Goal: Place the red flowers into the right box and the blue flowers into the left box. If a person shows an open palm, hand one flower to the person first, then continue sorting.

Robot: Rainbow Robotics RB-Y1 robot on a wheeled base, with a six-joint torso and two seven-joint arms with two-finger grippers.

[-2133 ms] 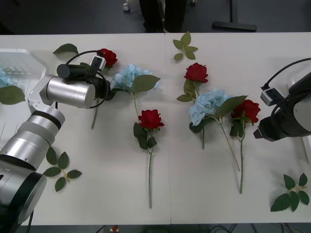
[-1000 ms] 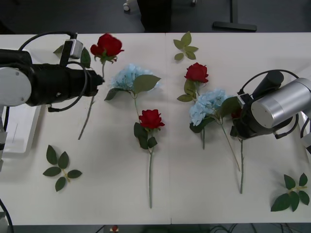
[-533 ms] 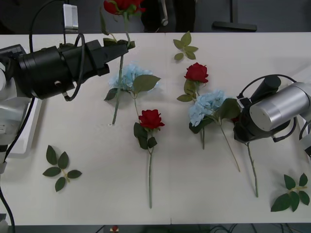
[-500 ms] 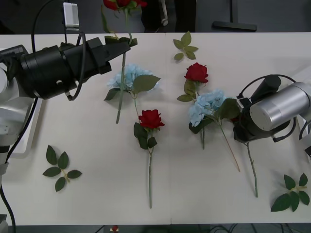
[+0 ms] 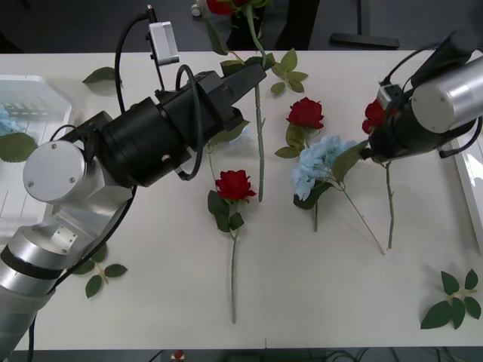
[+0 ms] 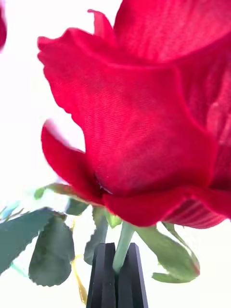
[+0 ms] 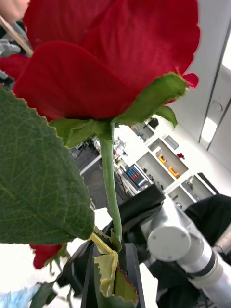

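While both arms are up off the table, each has a red rose pinched by the stem. Left gripper, upper centre of front view, black fingers pressed together on the stem of a rose whose bloom sits at the top edge; its stem hangs down to approx. the table's middle. Right gripper, upper right, fingers clamped on the stem just under the bloom of another rose; stem trails down toward lower right.

On the table: third red rose upper centre-right, fourth red rose centre w/ stem pointing down. One blue hydrangea lies centre-right, touching the third rose's leaves. Another blue hydrangea is mostly hidden behind the left arm. Left box at left edge, bit of blue bloom at its edge. Right box rim at right edge. Loose leaf sprigs: top centre, lower right, lower left.
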